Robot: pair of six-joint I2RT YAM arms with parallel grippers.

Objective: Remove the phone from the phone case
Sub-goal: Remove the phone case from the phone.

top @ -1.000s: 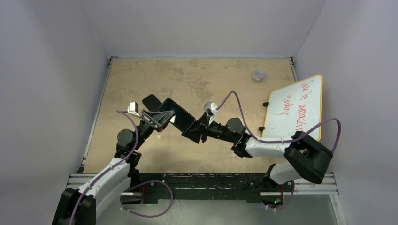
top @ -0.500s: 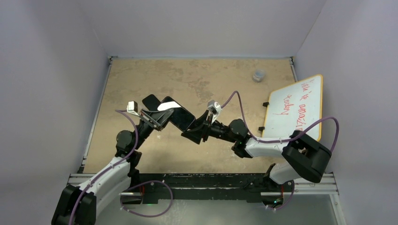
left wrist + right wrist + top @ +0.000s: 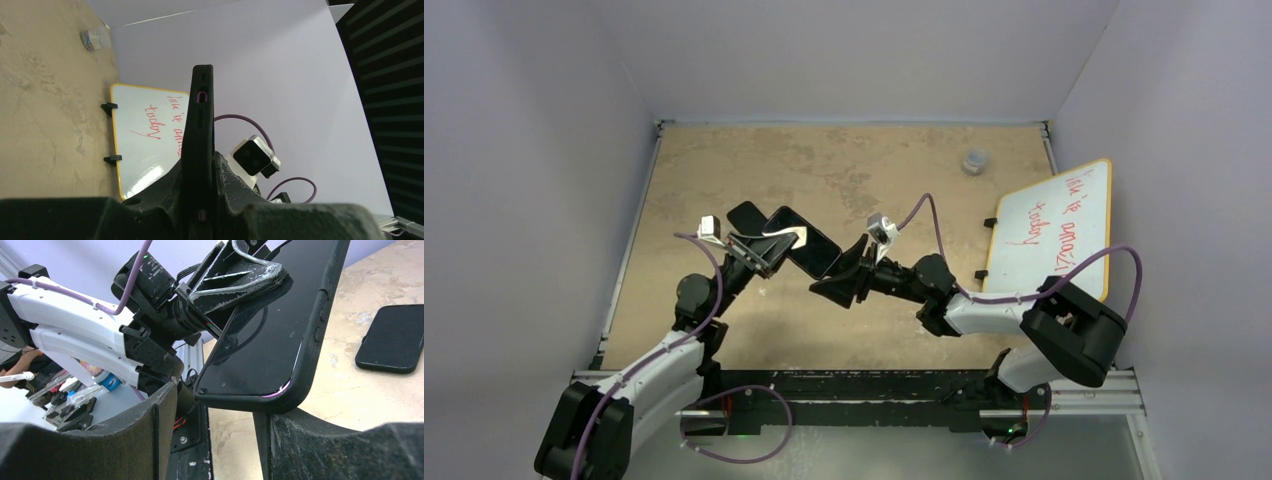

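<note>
Clearly the main risk lies in the handover: the phone case (image 3: 312, 335) hangs in the air above the surface (image 3: 874, 170), pinched flat between the closed fingers of the left gripper (image 3: 200, 200). Its free lower corner sits between the spread fingers of the right gripper (image 3: 215, 420), which grips nothing. If those fingers close across case and phone (image 3: 260, 350) together, they would likely clamp the phone in rather than peel the rim off it. A hard pull could also twist the case out of the left pinch, or pop the phone loose so that it drops. A thin purple line shows at the lower corner, probably the phone's edge, so I judge the phone is not yet out. In the top view the long axis runs diagonally from upper left to lower right. The free end points at the right gripper, and the glossy screen faces the right wrist camera.
</note>
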